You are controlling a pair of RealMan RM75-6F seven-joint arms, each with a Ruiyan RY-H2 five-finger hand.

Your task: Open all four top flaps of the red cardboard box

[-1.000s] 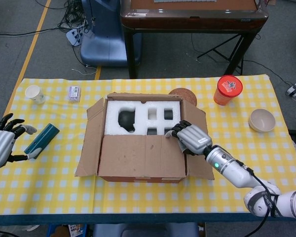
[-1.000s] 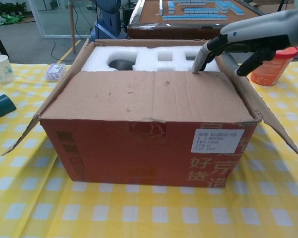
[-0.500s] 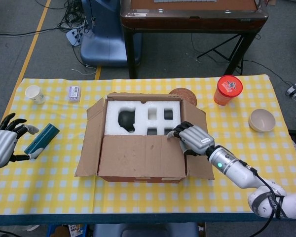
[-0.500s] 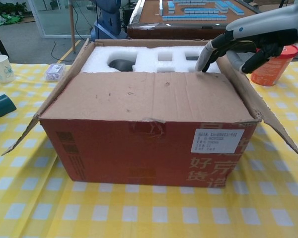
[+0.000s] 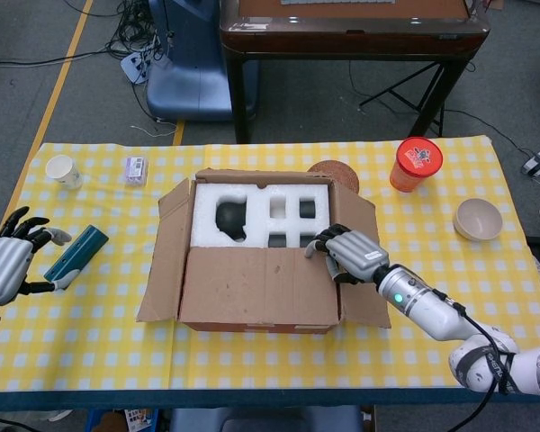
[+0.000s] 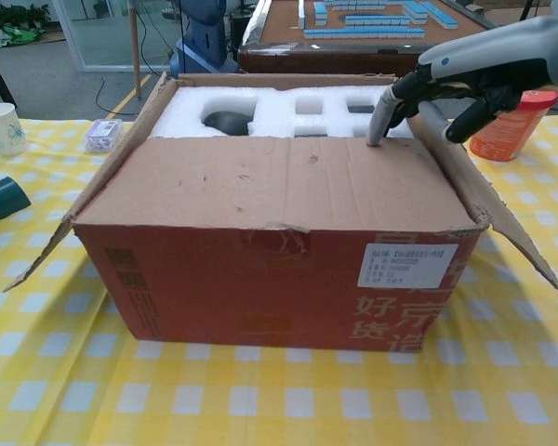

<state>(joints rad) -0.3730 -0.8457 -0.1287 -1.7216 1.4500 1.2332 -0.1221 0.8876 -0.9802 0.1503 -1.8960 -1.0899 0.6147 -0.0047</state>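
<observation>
**Front flap down, right hand at its far edge**

The box sits at the centre of the head view, on the yellow checked table; in the chest view it fills the middle of the frame, red front wall toward the camera. Its front flap lies flat over the near half of the opening. The left flap, right flap and back flap stand folded outward. White foam with dark cut-outs shows in the uncovered far half.

The right hand is at the right end of the front flap's far edge, just right of centre in the head view. One fingertip points down and touches that edge, beside the foam; the other fingers are curled under the palm. It grips nothing.

The left hand hovers at the left edge of the head view, well apart from the box, fingers spread and holding nothing. Just to its right a teal case lies on the cloth.

In the upper left stand a paper cup and a small packet. At upper right is an orange cup with a red lid, and a beige bowl sits near the right edge. A brown round thing peeks out behind the box's far right corner.
</observation>
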